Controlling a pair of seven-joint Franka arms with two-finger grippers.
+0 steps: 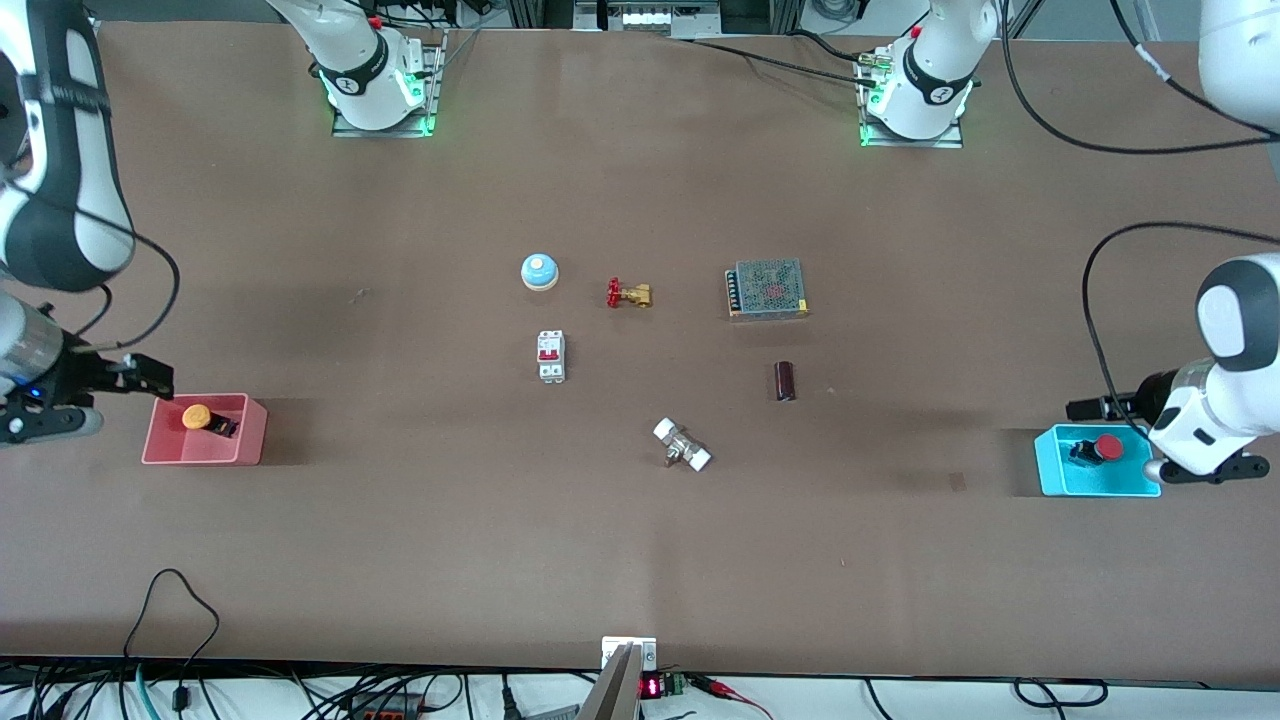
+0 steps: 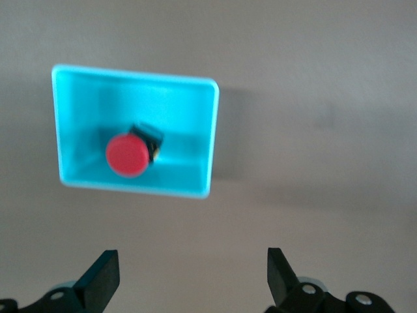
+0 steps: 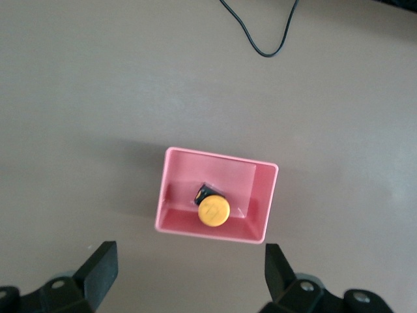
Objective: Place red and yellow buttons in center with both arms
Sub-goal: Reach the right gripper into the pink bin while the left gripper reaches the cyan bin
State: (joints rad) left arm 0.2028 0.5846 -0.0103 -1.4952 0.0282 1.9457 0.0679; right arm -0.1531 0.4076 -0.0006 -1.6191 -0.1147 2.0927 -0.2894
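Observation:
The red button (image 1: 1107, 447) lies in a cyan bin (image 1: 1052, 472) at the left arm's end of the table. In the left wrist view the red button (image 2: 127, 154) and its bin (image 2: 195, 137) show ahead of the jaws. My left gripper (image 1: 1080, 409) hangs open and empty over the table beside that bin (image 2: 193, 274). The yellow button (image 1: 196, 416) lies in a pink bin (image 1: 160, 445) at the right arm's end. It also shows in the right wrist view (image 3: 213, 212), in its bin (image 3: 264, 202). My right gripper (image 1: 150, 377) hangs open and empty beside the pink bin (image 3: 191, 267).
Around the table's middle stand a blue dome bell (image 1: 539, 271), a brass valve with a red handle (image 1: 629, 293), a metal power supply (image 1: 767, 288), a white circuit breaker (image 1: 551, 356), a dark cylinder (image 1: 785, 380) and a white-ended fitting (image 1: 682, 445).

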